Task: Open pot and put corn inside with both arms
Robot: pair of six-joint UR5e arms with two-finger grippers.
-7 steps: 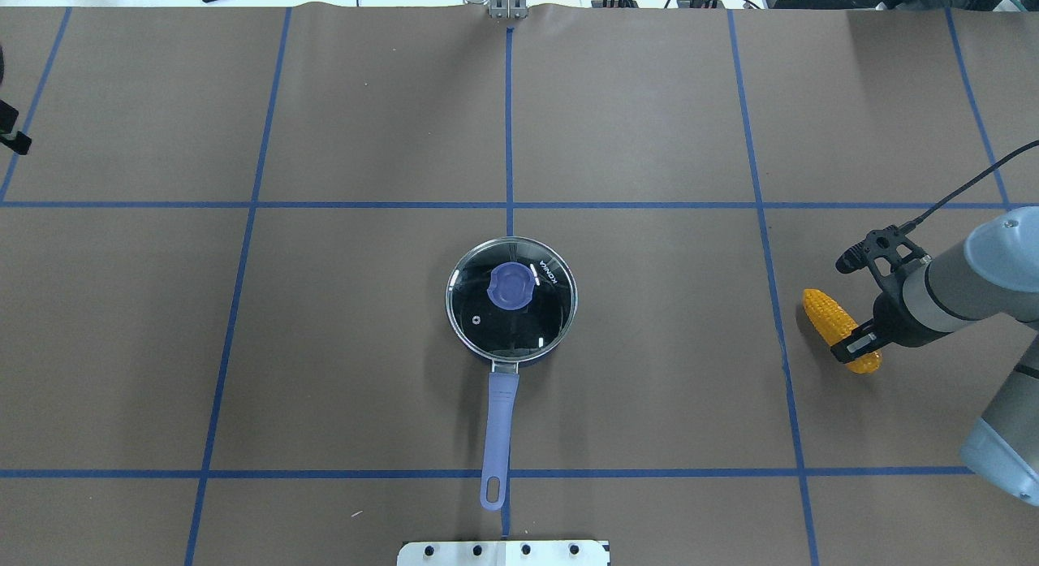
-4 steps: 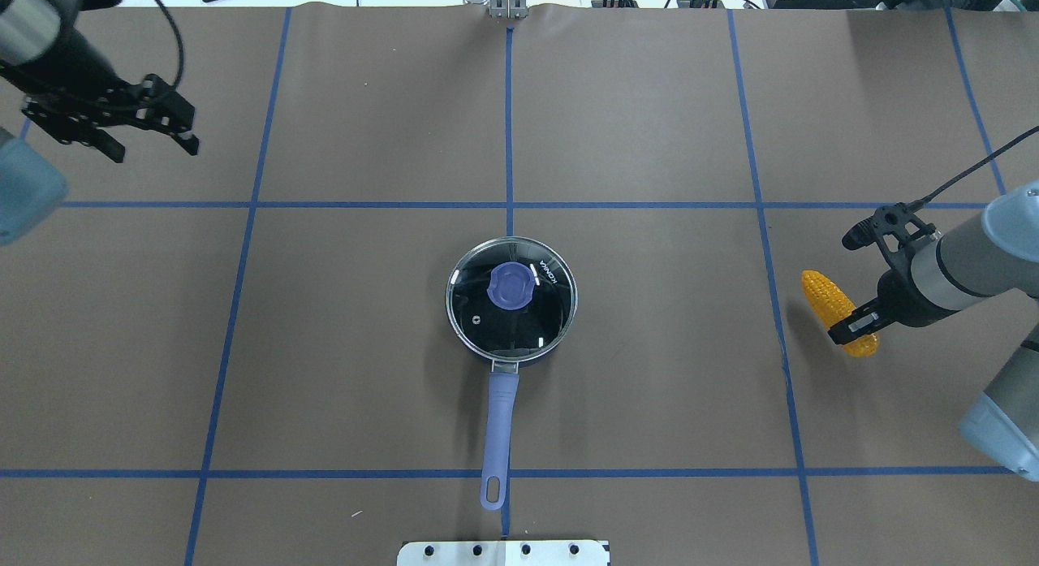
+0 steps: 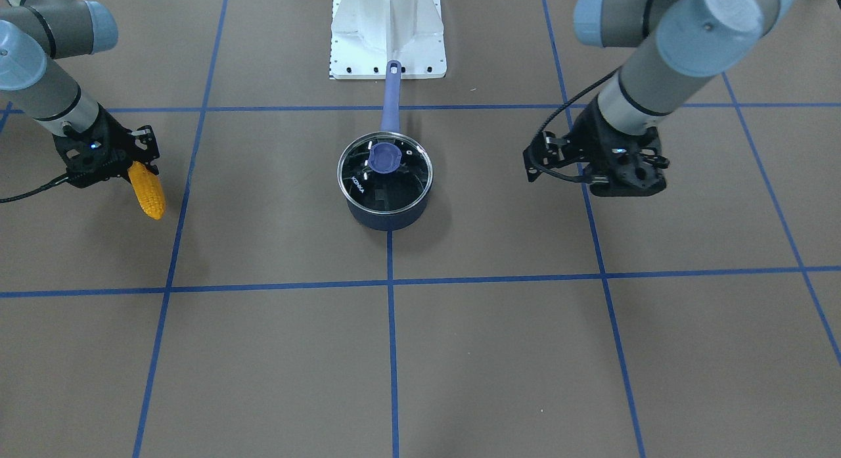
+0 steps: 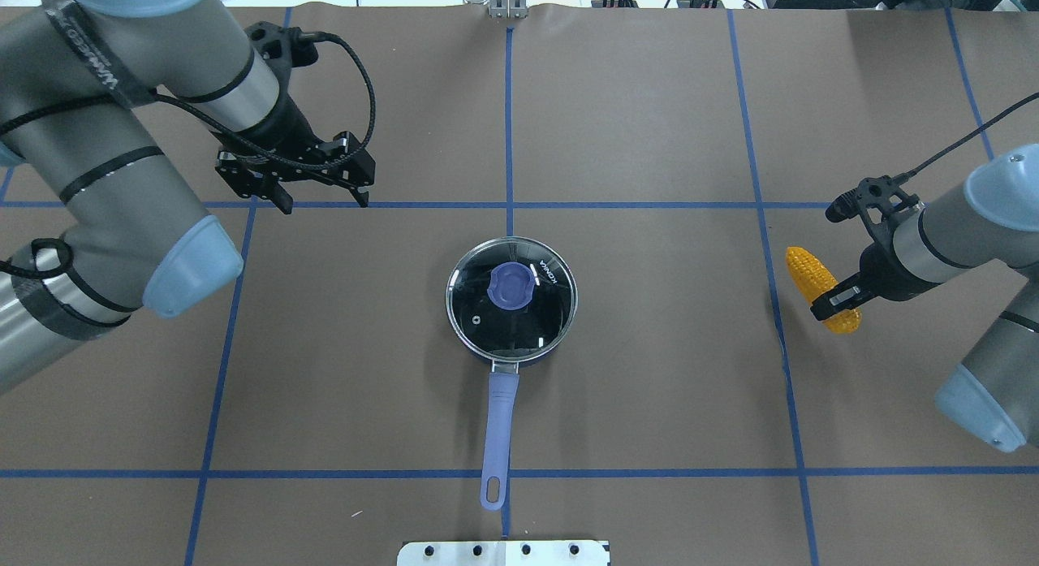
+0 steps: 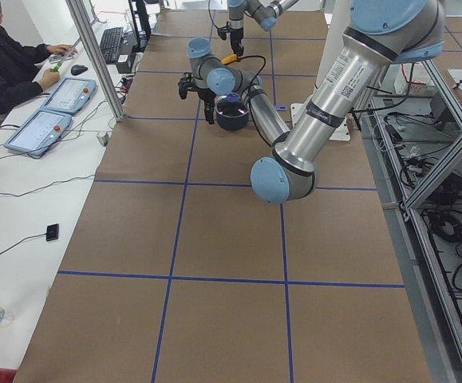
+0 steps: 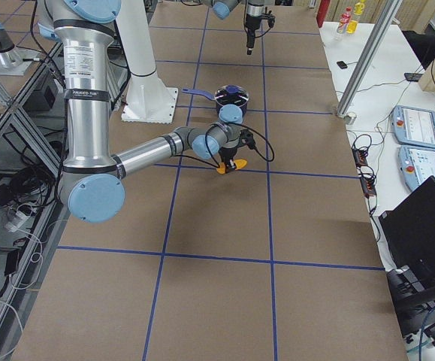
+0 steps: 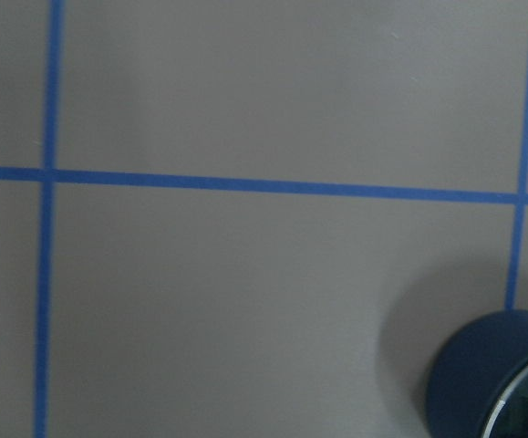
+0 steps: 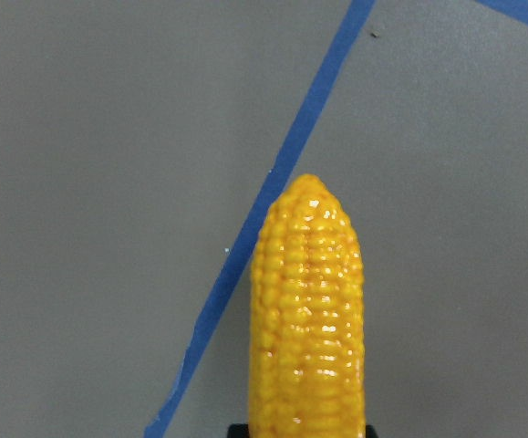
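Sitting at the middle of the brown paper-covered worktop [image 4: 649, 103], the dark navy saucepan [image 3: 386, 216] has its round glass lid [image 4: 475, 322] in place with a blue knob [image 4: 511, 285] on top. Its long lavender handle [image 4: 497, 436] points straight toward the robot-side edge, and the handle's tip lies just short of the white base plate [image 4: 503, 552]. Well apart from the saucepan, near the worktop's right edge, the right gripper [image 4: 836, 300] is pinched onto the thick end of a yellow-orange ear of corn [image 4: 804, 270]. It appears to hold the ear clear of the paper, with the tapered tip pointing toward the far edge. The right wrist camera shows bumpy kernels over a blue tape line [image 8: 282, 201]. Toward the far left corner, the left gripper [image 4: 322, 199] hangs above the paper with its two fingers spread and nothing between them. It is well apart from the saucepan. The left wrist camera catches only a curved piece of the saucepan's wall and lid rim in its lower right corner.
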